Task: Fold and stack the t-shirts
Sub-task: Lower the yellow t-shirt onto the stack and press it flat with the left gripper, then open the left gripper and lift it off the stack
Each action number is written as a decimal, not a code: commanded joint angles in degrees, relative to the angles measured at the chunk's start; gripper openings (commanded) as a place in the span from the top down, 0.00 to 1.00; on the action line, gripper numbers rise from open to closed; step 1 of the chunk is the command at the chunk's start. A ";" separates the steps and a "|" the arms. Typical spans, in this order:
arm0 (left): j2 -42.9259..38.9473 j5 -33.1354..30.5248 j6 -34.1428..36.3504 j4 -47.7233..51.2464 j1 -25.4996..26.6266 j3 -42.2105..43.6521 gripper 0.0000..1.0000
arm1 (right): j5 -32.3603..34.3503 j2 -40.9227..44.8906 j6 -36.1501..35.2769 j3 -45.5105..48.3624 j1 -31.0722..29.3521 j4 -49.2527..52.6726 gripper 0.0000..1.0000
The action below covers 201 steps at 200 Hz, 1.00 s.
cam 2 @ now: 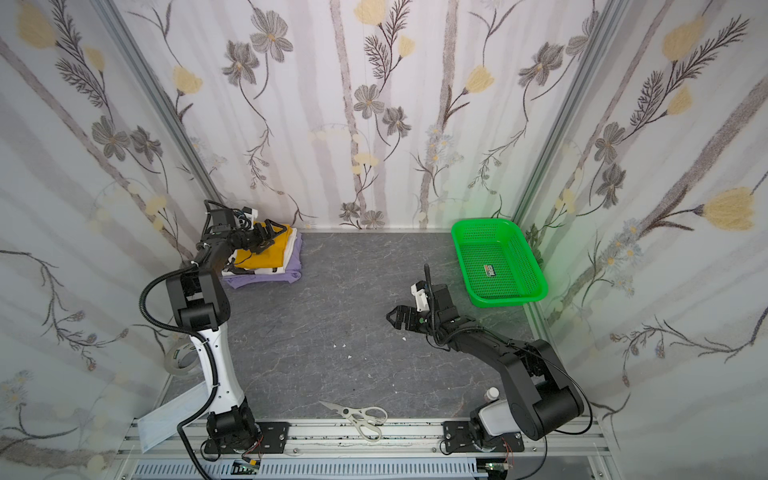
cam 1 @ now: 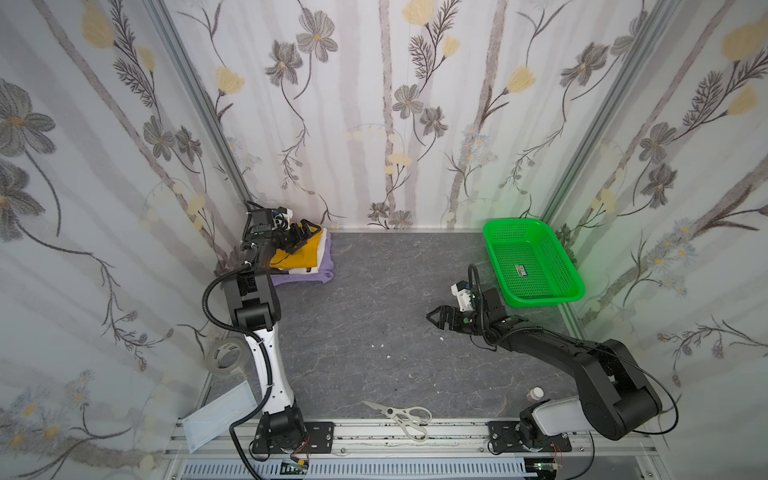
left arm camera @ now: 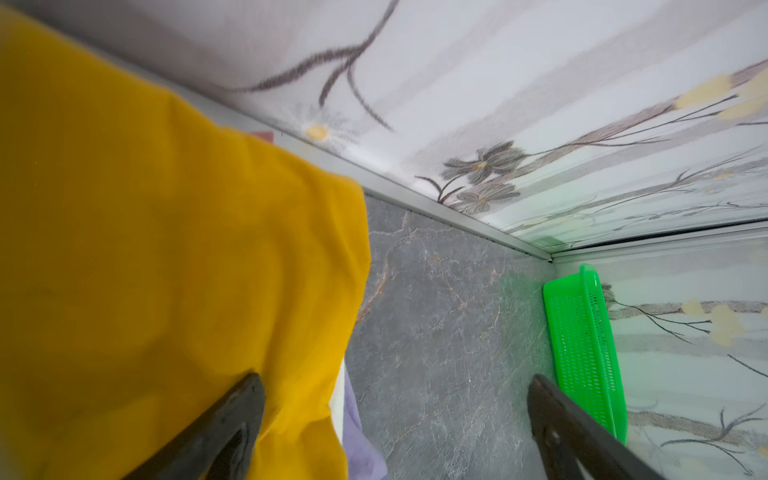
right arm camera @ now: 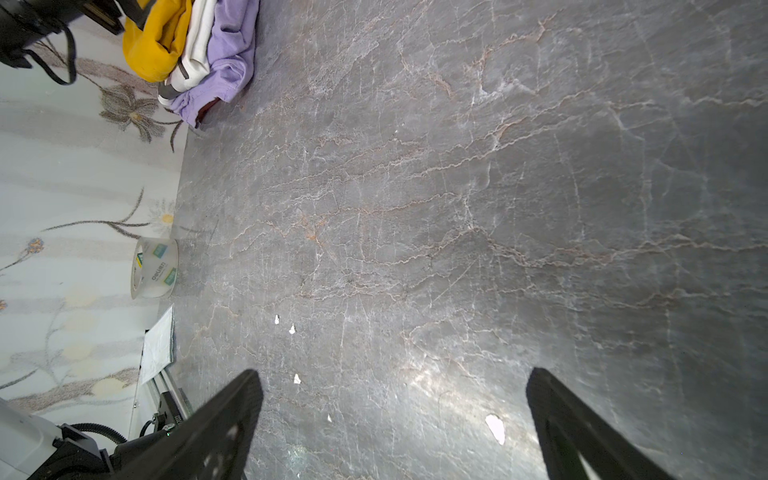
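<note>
Both gaping released, the left hand [cam 1: 309, 233] is hovering over stacked shirts [cam 1: 296, 257], the right hand [cam 1: 433, 318] over the worktop [cam 1: 374, 307]; tape [right arm camera: 154, 268] is showing "deli".

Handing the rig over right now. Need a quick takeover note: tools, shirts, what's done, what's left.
Left tool: open, holding nothing, over the mustard-yellow t-shirt; contact unclear.
Right tool: open, empty, above bare table.
Shirts: one pile in the far left corner, mustard-yellow on top, white t-shirt in the middle, lavender t-shirt at the bottom. The green basket in the far right corner holds no shirts.
Done: all three look folded and stacked.
Left: probably just pull the left tool clear; the lavender's near edge looks slightly rumpled.
</note>
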<state>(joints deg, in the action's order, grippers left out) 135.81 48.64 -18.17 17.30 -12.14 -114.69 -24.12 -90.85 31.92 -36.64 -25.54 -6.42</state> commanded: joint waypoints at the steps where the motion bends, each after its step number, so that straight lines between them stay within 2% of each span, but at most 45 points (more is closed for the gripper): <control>1: -0.75 0.57 -1.71 -4.81 1.22 2.56 0.00 | -0.38 -0.27 0.40 -0.16 -0.03 -2.66 0.00; 33: -9.76 2.68 -7.92 -17.33 0.15 10.17 0.00 | 0.15 1.09 -0.72 -0.50 0.01 -1.18 0.00; 63: -19.34 2.72 -7.41 -15.90 -0.05 11.29 0.00 | 3.33 5.51 -5.08 -3.00 0.06 3.03 0.00; 84: -27.34 2.62 -7.58 -16.37 0.57 15.67 0.00 | 7.00 9.21 -8.71 -6.53 0.61 7.73 0.00; 100: -33.83 0.27 -4.67 -13.40 2.02 19.58 0.00 | 9.45 11.19 -11.83 -10.27 1.35 11.11 0.00; 119: -42.18 -9.75 2.94 -5.07 5.87 24.25 0.00 | 10.86 13.13 -16.76 -13.87 1.55 14.53 0.00; 131: -47.86 -21.26 7.94 -1.67 10.10 28.40 0.00 | 12.52 14.91 -19.36 -15.21 1.55 15.56 0.00; 141: -52.18 -30.69 11.56 -2.95 13.92 34.14 0.00 | 14.49 16.62 -21.06 -15.87 1.59 15.81 0.00; 153: -56.31 -39.03 14.15 -5.71 17.55 39.61 0.00 | 17.35 18.68 -22.43 -16.34 1.47 15.92 0.00; 181: -63.35 -47.38 11.53 -15.04 19.44 55.14 0.00 | 27.82 24.21 -26.99 -13.56 1.40 12.24 0.00; 188: -65.85 -49.72 11.29 -18.08 19.44 60.01 0.00 | 28.89 25.82 -30.38 -12.11 1.24 10.77 0.00; 201: -67.24 -51.86 13.67 -23.49 19.45 65.87 0.00 | 33.30 29.92 -36.87 -6.70 0.23 1.92 0.00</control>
<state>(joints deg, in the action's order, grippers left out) 71.33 8.49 -7.68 5.96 7.16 -56.93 -1.50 -65.63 7.14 -49.19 -24.18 6.59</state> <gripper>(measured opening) 0.997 0.996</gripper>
